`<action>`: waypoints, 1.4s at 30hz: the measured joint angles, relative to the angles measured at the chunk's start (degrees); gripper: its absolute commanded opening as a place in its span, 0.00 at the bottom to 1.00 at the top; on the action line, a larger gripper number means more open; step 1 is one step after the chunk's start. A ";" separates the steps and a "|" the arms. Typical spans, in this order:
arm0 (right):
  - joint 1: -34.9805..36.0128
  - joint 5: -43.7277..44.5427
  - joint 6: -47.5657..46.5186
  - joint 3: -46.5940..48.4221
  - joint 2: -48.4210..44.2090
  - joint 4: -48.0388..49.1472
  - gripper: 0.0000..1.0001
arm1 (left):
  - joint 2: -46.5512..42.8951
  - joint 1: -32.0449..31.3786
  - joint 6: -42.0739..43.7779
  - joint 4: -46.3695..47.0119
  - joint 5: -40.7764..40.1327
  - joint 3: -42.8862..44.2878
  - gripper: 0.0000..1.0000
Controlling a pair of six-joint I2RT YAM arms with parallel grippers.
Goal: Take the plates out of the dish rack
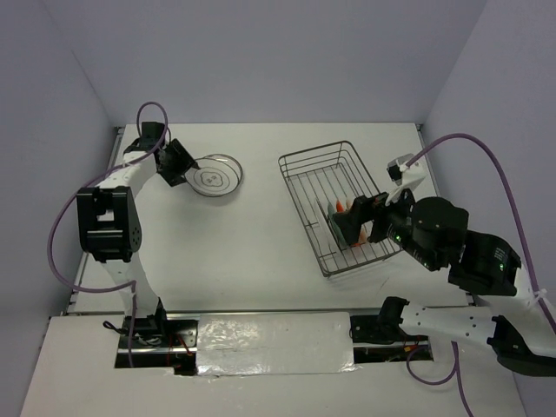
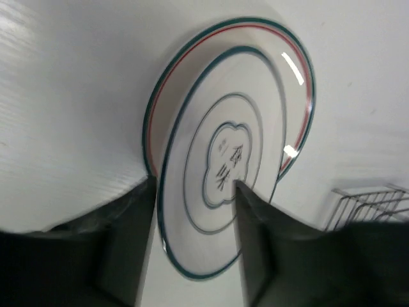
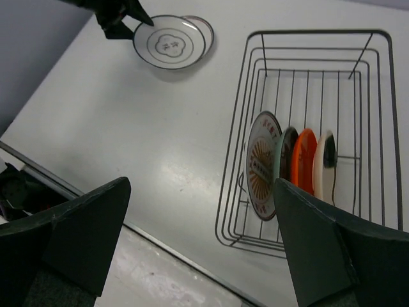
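Parted: left jaws astride a plate (image 2: 223,166) on the counter (image 1: 261,261), right jaws above the rack (image 3: 319,31). Likely light, slick, chippable; pinch upright plates (image 3: 261,160) by top rim.

The white ringed plate (image 2: 220,192) bore teal circles; the rimmed plate (image 2: 298,96) beneath wore red and teal bands. The others were an orange sunburst plate (image 3: 261,163), a teal plate (image 3: 285,155), a plain orange plate (image 3: 304,160) and a dark-smudged cream plate (image 3: 321,176).

4 plates (image 3: 263,165) upright in rack (image 3: 319,31); 2-plate stack (image 3: 169,42) on table (image 3: 128,128); r gripper (image 3: 201,184) spread wide.
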 measured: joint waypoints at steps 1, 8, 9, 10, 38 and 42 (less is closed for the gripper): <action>0.00 0.07 1.36 -0.11 0.39 -1.95 1.00 | 0.31 0.00 -0.09 -0.31 -0.52 0.15 0.98; -0.37 2.21 10.21 4.74 13.51 -13.68 1.00 | 7.06 -0.33 0.48 -8.76 -3.56 8.72 0.99; -0.79 2.08 10.97 5.11 15.93 -14.21 1.00 | 8.46 -0.50 0.66 -9.81 -3.93 9.88 0.99; -1.40 1.62 11.32 5.16 18.45 -14.25 1.00 | 9.46 -0.74 1.05 -10.73 -4.11 10.54 1.00; -22.36 -16.87 -5.81 -0.63 37.70 -3.45 0.35 | -29.49 -2.58 15.61 -21.90 2.16 -9.62 1.00; -24.35 -19.93 -7.32 -2.03 39.36 -2.03 0.36 | -29.49 -2.58 16.87 -23.50 4.33 -10.38 1.00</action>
